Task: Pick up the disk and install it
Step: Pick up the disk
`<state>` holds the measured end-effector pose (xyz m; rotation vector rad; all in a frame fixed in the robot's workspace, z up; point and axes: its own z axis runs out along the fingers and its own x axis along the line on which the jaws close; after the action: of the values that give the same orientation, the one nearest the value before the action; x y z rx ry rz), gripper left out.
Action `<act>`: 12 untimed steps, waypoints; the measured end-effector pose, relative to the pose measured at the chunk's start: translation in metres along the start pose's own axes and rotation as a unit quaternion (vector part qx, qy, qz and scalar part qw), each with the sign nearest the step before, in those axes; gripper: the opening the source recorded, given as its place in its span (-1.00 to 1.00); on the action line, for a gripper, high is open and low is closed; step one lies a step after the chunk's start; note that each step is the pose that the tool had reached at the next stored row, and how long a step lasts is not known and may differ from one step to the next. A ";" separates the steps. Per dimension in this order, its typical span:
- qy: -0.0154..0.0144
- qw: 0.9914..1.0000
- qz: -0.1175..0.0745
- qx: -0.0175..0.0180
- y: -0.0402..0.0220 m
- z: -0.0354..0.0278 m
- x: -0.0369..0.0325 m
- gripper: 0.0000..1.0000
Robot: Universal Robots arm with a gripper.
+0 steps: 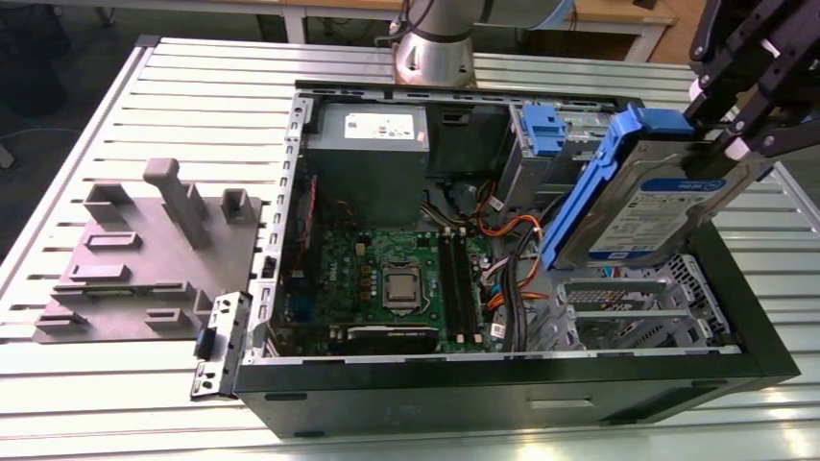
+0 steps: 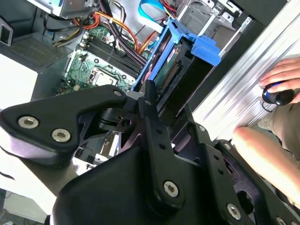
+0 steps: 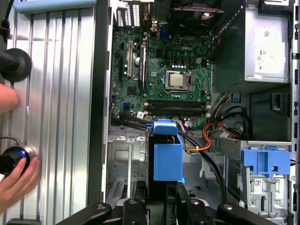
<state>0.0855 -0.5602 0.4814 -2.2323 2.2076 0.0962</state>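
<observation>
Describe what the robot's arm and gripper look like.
The arm is a silver-grey metal cylinder with a blue-capped joint. The gripper is matte black, built of flat linked bars with rounded ends, joined by silver screws.

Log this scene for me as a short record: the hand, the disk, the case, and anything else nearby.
Disk: tilted, blue rails on, held in the air over the open case, not seated
Robot hand: shut on the disk's upper end
Under disk: metal drive bay
Case: lying open on slatted table, motherboard exposed
Nearby: person's fingers on a knob beside the case
</observation>
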 end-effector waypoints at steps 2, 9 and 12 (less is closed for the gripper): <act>0.000 1.000 0.000 0.000 -0.0018 -0.0001 0.0000 -0.30; 0.000 1.000 0.000 0.000 -0.0061 -0.0002 0.0001 -0.30; 0.000 1.000 0.000 0.000 -0.0080 -0.0002 0.0001 -0.30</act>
<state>0.0936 -0.5602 0.4813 -2.2325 2.2079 0.0967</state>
